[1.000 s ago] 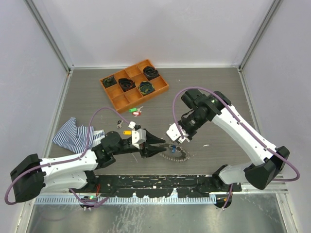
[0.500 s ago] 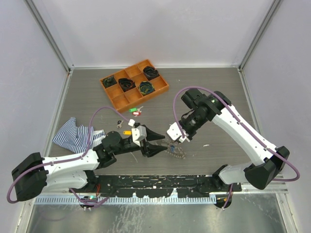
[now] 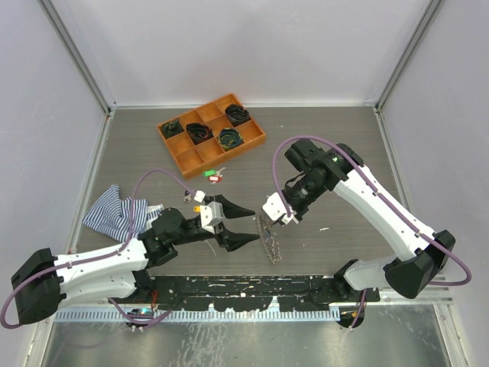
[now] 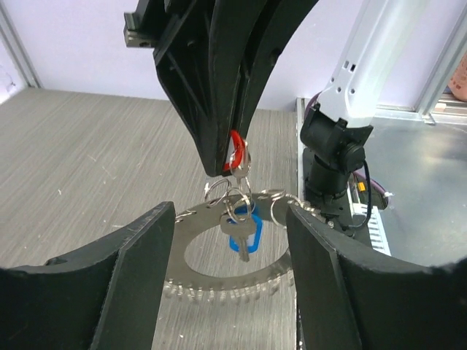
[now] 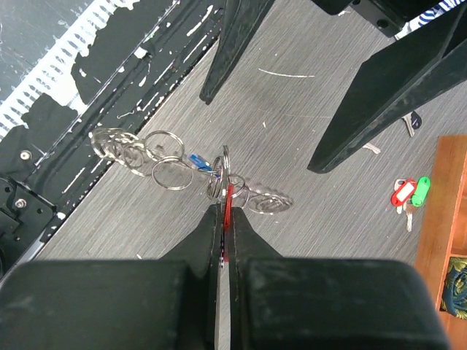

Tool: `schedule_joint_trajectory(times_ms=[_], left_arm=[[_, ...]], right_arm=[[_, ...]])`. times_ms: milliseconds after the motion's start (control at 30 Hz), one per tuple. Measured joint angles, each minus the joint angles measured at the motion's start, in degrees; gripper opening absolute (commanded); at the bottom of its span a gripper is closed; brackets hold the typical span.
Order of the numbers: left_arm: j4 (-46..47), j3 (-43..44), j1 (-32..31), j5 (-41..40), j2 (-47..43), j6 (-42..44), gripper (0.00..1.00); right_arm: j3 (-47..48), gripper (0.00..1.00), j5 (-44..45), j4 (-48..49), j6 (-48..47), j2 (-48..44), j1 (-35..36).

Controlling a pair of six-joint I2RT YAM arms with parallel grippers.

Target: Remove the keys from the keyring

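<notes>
My right gripper [image 3: 273,213] is shut on a red key tag [image 5: 227,208] and holds the keyring [image 3: 269,238] hanging above the table. In the right wrist view its silver loops [image 5: 139,149] trail left of my closed fingers [image 5: 211,233]. A silver key with a blue tag [image 4: 241,235] dangles under the red tag [image 4: 235,151]. The keyring's fringed loop [image 4: 219,281] hangs between my left gripper's open fingers [image 4: 139,277]. My left gripper [image 3: 246,225] is open and empty, just left of the ring.
Loose keys with red and green tags [image 3: 214,174] and one with a yellow tag [image 3: 200,208] lie on the table. An orange tray [image 3: 177,157] holding black coiled bundles stands at the back. A striped cloth [image 3: 114,210] lies at the left.
The right gripper has stayed still, while the keyring hanging from it has turned edge-on. The left gripper has opened wider.
</notes>
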Motion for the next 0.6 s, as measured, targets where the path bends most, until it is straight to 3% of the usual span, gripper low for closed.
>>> schedule_joint_trajectory(times_ms=[333,600], left_arm=[[-0.5,0.0,-0.8,-0.7,2.4,0.1,0.60],[-0.9,1.1,-1.4,-3.5,4.2,0.9,0.50]], right_arm=[[0.0,0.01,-1.1,0.0,0.0,0.0,0.0],[0.0,0.01,-1.5,0.0,0.0,0.0,0.0]])
